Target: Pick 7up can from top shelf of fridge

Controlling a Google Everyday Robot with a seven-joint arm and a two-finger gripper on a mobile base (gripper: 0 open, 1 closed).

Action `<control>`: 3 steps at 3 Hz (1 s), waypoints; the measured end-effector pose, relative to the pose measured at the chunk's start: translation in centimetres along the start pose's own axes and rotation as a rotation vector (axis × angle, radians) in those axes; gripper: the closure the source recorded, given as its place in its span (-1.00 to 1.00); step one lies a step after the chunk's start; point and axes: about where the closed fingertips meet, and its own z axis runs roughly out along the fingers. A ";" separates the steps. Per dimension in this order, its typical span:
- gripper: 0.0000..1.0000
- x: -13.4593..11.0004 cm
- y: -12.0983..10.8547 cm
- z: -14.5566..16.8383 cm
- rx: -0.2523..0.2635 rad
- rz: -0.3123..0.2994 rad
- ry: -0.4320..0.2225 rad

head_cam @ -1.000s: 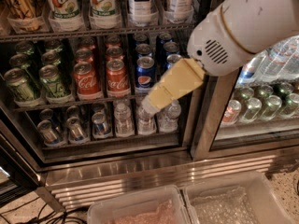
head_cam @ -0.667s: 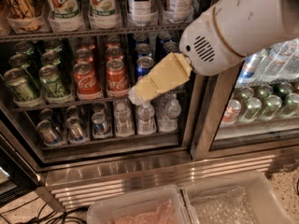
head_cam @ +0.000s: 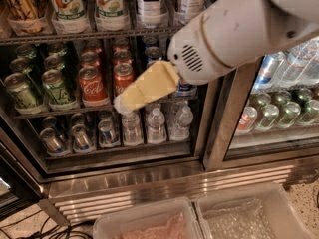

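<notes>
Camera view: gripper hangs in front of the fridge, its tan fingers reading as one wedge. They are wide open with nothing between them, though the angle is poor. The arm fills the upper right and hides the right end of the top shelf.

Up and left of the fingertips, well apart, is the 7up can on the top shelf, its top cut off by the frame edge. A second one stands just beside it. White cans are straight above the fingers.

Coke cans sit just left of the tips and green cans further left. Water bottles are below, one partly behind the tips. Bins are at the bottom, cropped.
</notes>
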 end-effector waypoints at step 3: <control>-1.00 -6.5 1.4 5.4 0.037 0.163 -0.128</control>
